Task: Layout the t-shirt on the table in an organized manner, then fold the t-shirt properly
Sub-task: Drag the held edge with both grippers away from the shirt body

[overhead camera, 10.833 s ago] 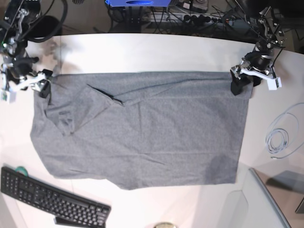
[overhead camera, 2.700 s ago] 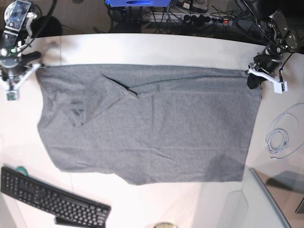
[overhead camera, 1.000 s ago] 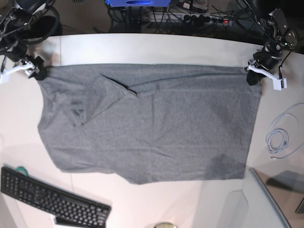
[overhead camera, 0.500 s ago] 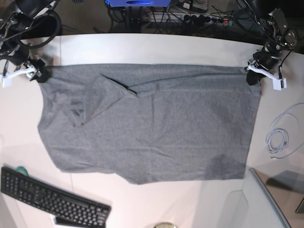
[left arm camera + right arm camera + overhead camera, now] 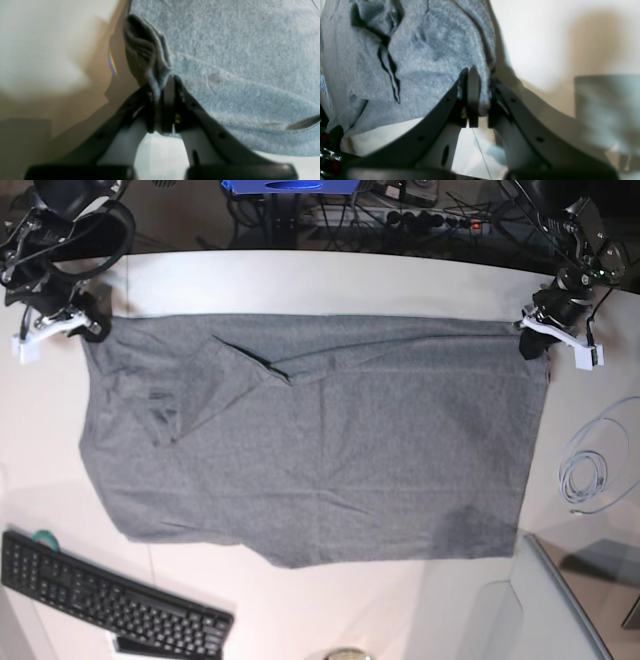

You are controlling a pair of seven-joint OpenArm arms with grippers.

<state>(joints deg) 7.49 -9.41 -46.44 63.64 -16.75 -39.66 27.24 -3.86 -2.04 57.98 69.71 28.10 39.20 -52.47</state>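
The grey t-shirt (image 5: 310, 440) lies spread wide on the white table (image 5: 300, 280), with a diagonal fold near its upper left. My left gripper (image 5: 530, 345), at the base view's right, is shut on the shirt's far right corner; the left wrist view shows the fingers (image 5: 163, 105) pinching a bunched tuft of fabric (image 5: 147, 57). My right gripper (image 5: 88, 330), at the base view's left, is shut on the far left corner; the right wrist view shows its fingers (image 5: 475, 100) clamped on a fold of the shirt (image 5: 420, 57).
A black keyboard (image 5: 110, 605) lies at the front left. A coiled pale cable (image 5: 590, 475) lies at the right, beside a grey box corner (image 5: 560, 600). Cables and a power strip (image 5: 400, 220) sit beyond the far edge.
My right gripper has come down and closed on the left corner. The shirt and my left gripper have stayed put.
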